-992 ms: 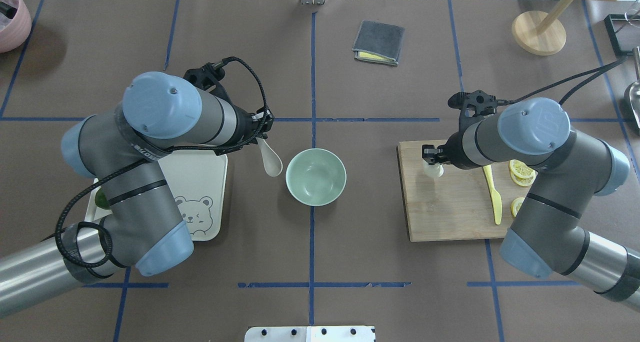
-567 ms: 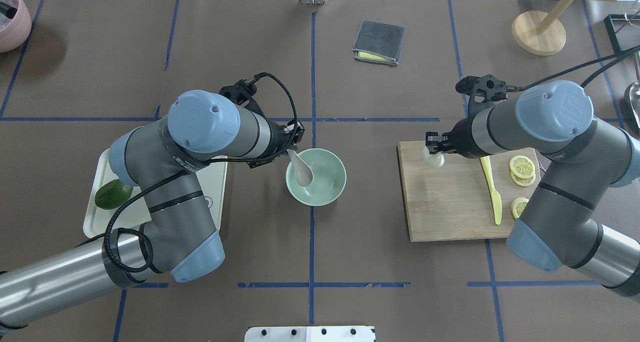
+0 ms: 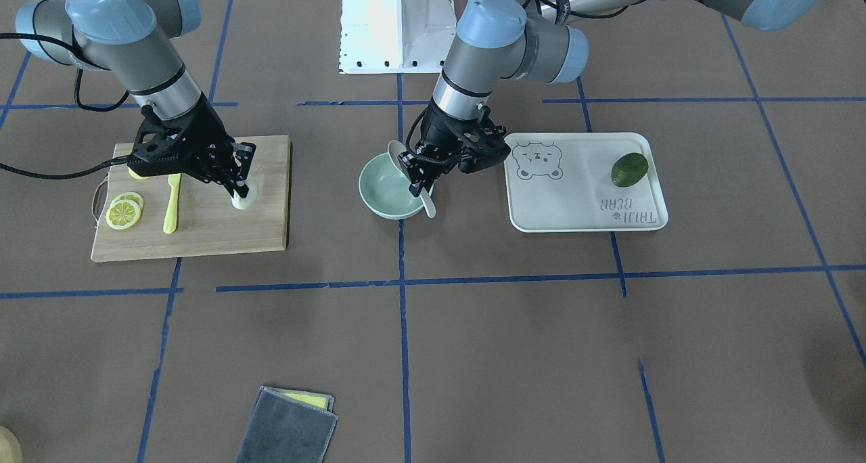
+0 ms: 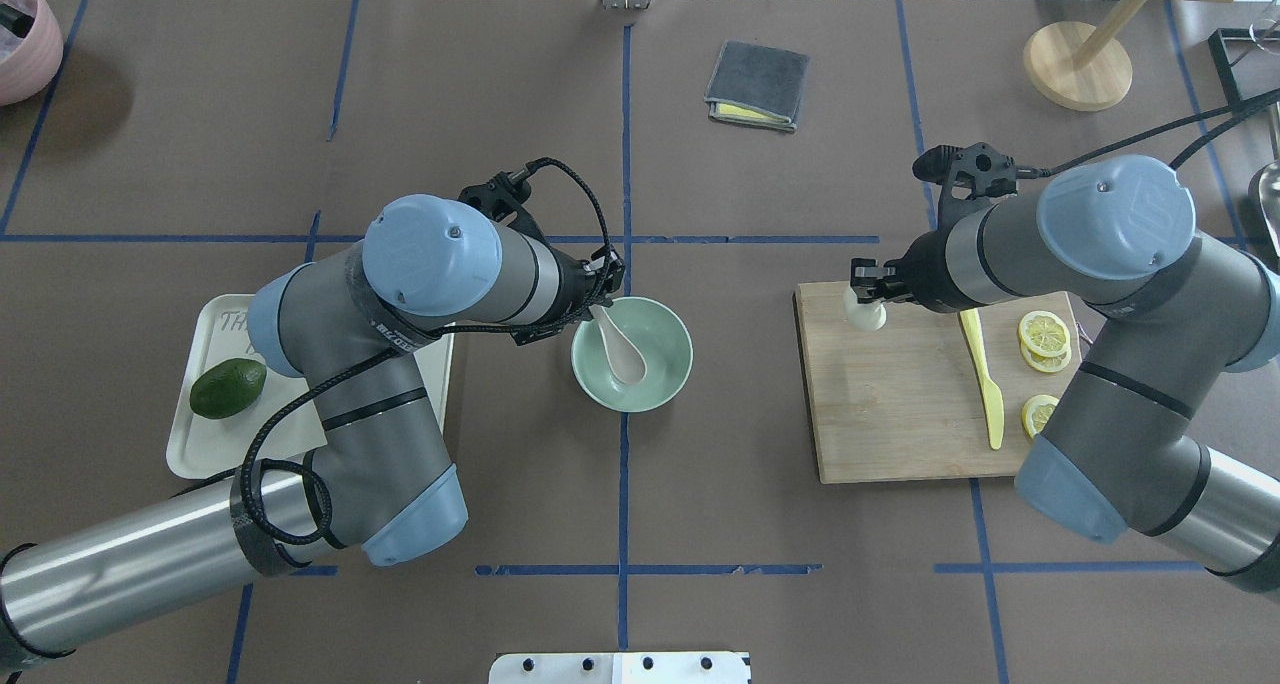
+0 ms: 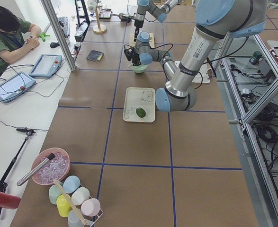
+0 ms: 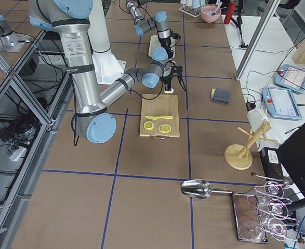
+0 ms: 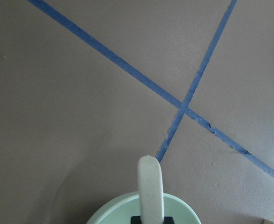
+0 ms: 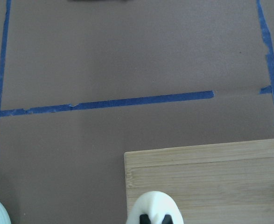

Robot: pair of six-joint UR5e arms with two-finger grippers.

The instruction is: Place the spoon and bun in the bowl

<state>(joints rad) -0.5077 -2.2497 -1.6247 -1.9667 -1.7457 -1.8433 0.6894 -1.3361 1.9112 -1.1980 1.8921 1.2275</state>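
Observation:
The mint-green bowl (image 4: 672, 336) stands at the table's middle. My left gripper (image 4: 603, 312) is shut on the off-white spoon (image 4: 628, 357) by its handle at the bowl's left rim. The scoop is above the bowl. In the left wrist view the handle (image 7: 150, 184) sticks out over the bowl's rim (image 7: 109, 212). My right gripper (image 4: 863, 302) is shut on the white bun (image 4: 866, 318) at the far left corner of the wooden cutting board (image 4: 900, 414). I cannot tell whether the bun touches the board. It also shows in the right wrist view (image 8: 154, 205).
A yellow knife (image 4: 986, 384) and lemon slices (image 4: 1043, 342) lie on the board's right side. A white bear-print tray (image 4: 205, 444) with a dark green avocado (image 4: 228, 387) is left of the bowl. A grey cloth (image 4: 757, 84) and a wooden stand (image 4: 1078, 64) are at the back.
My left arm has carried the spoon right, from beside the bowl to over it, and the scoop is now above the bowl. My right gripper has moved slightly away from me with the bun.

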